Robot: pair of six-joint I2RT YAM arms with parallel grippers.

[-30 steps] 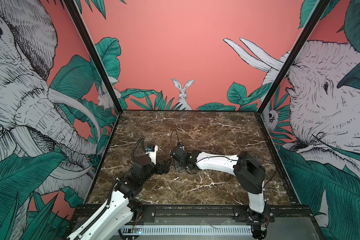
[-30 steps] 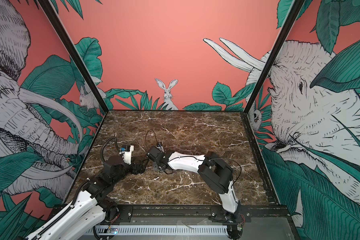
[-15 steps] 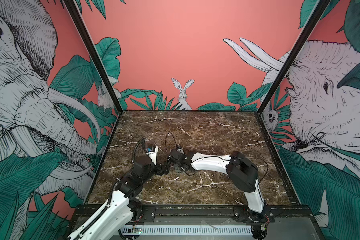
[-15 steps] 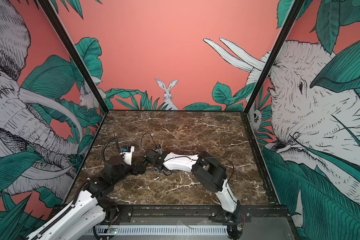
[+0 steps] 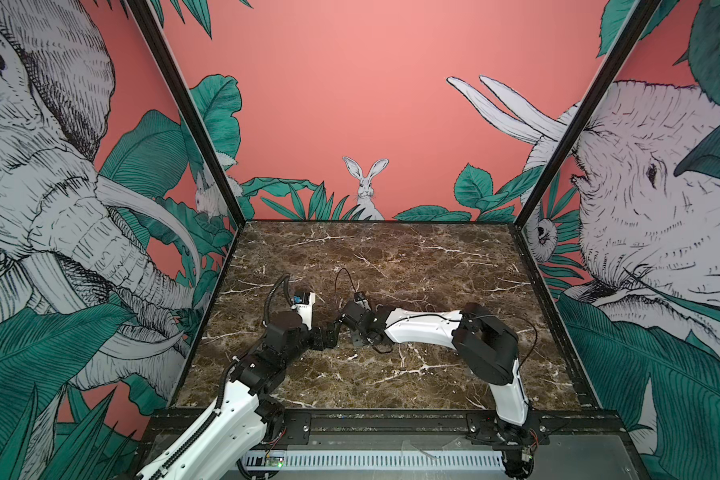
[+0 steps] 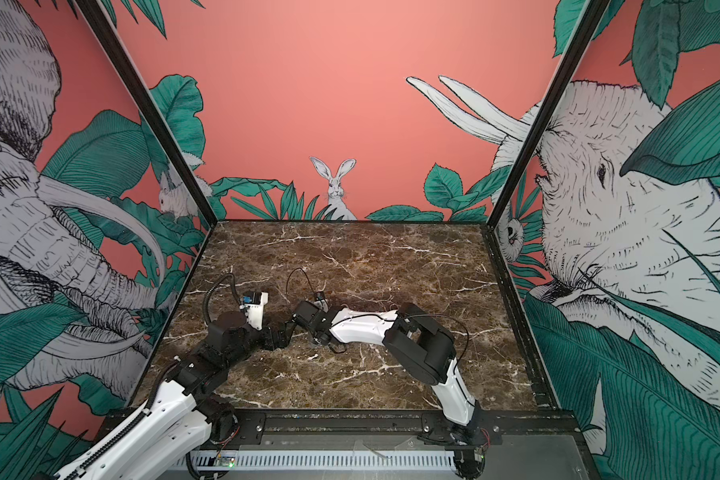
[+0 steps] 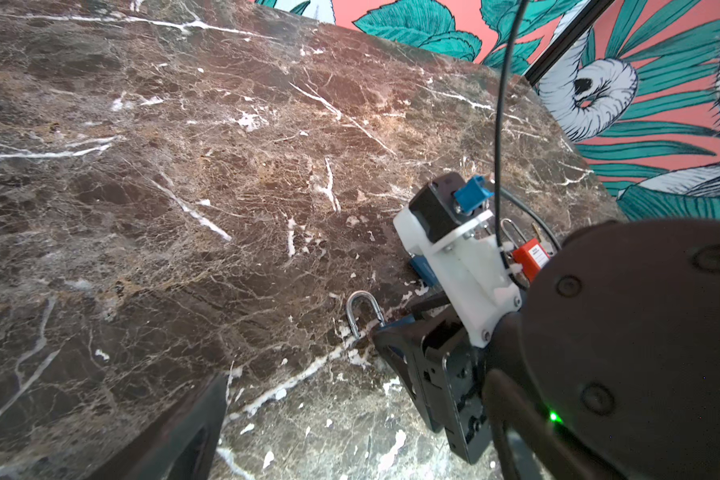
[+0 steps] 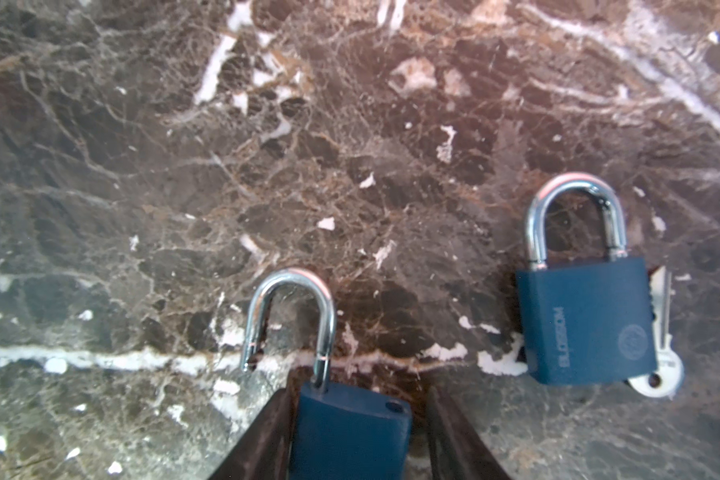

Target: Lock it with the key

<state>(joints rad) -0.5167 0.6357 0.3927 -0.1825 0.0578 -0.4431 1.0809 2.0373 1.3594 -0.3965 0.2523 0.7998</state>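
Observation:
An open blue padlock [image 8: 350,432] lies on the marble, its silver shackle [image 8: 292,286] swung out of the body. My right gripper [image 8: 356,399] straddles the lock body. One finger [image 8: 267,440] rests against it, and the other stands off with a small gap. A second blue padlock [image 8: 587,324] with its shackle closed lies beside it, a silver key [image 8: 661,374] sticking out from under it. My left gripper [image 7: 350,436] is open and empty, close to the right gripper [image 5: 339,322]. In the left wrist view the shackle [image 7: 362,311] pokes out past the right gripper.
A red padlock [image 7: 531,257] with another key lies beyond the right wrist. The right wrist's white camera mount [image 7: 462,257] and black cable [image 7: 499,124] stand close in front of the left gripper. Both arms meet near the middle of the marble floor [image 5: 391,257].
The right arm has lowered its gripper beside the left one, and its jaws have narrowed around the blue padlock. The left arm has barely moved.

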